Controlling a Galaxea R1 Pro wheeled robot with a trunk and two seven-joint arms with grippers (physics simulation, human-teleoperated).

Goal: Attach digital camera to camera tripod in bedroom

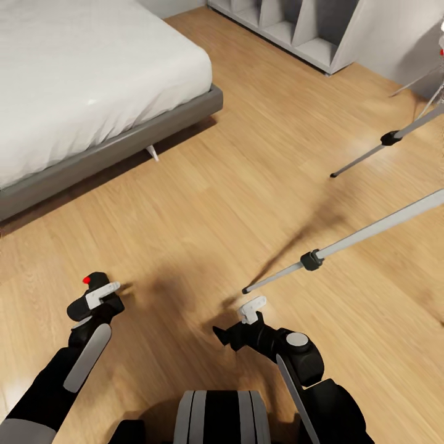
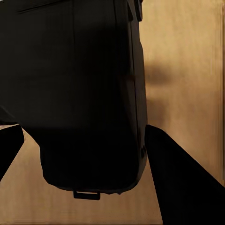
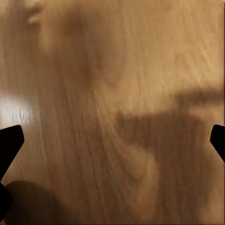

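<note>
A: We're in the bedroom, over the light wood floor (image 1: 246,179). The white bed (image 1: 86,80) on its grey frame fills the far left, and a grey shelf unit (image 1: 290,31) stands along the far wall.

B: And the camera tripod (image 1: 370,231)? We see its silver-grey legs slanting in from the right, each with a black joint, the nearest foot just beyond our right gripper (image 1: 237,330).

A: Its head is out of the head view, so we can't yet judge the mount. The legs look stiff but spindly; we'd guess a knock would tip or shift it.

B: So where is the digital camera (image 2: 84,93)?

A: In our left gripper (image 1: 92,296), low on the left. The left wrist view has a black body pressed between the two dark fingers (image 2: 173,178), so the gripper is closed around it.

B: How will it handle?

A: We'd judge it rigid, fairly light and smooth-sided, so it could slip or twist in a pinch. Holding it across the body seems right, leaving the underside free to meet the tripod head.

B: The right gripper?

A: Spread wide with nothing in it; its wrist view has only bare floor (image 3: 112,112) between the fingertips (image 3: 9,140). It could steady a leg if needed.
</note>
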